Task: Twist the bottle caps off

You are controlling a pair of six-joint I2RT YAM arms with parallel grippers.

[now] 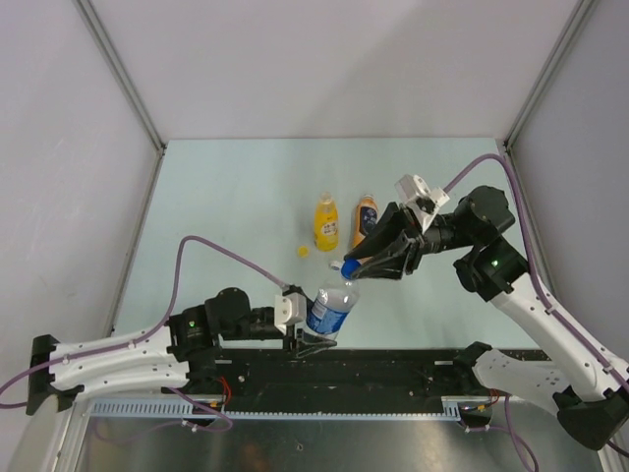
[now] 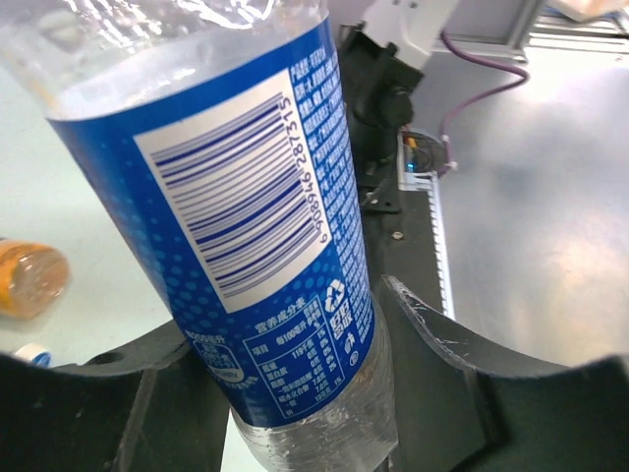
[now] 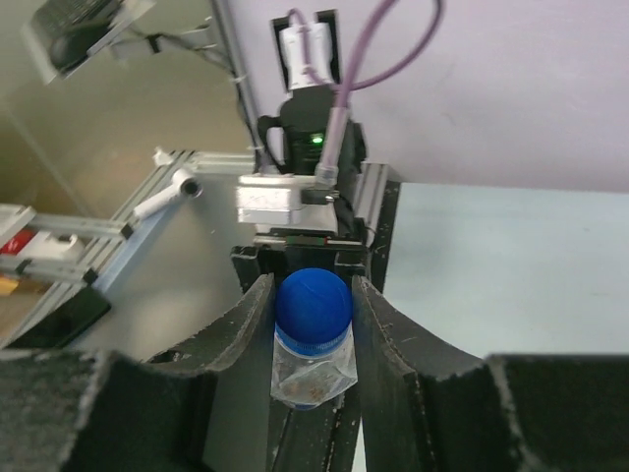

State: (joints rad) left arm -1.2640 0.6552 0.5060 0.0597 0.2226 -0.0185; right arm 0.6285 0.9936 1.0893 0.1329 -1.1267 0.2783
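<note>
Top external shows what, Ana?
— The left jaws pinch the clear bottle low, over the tabletop's near edge; the right jaws pinch its blue cap.
— Risk?
— I'd guess the smooth bottle spins with the cap if the left hold slips, unscrewing nothing.

L arm lies low along the near edge, wrist pointing right, jaws clamped on lower body of clear bottle. R arm is up, bent at elbow, reaching left, wrist about level, jaws pinched either side of blue cap.
</note>
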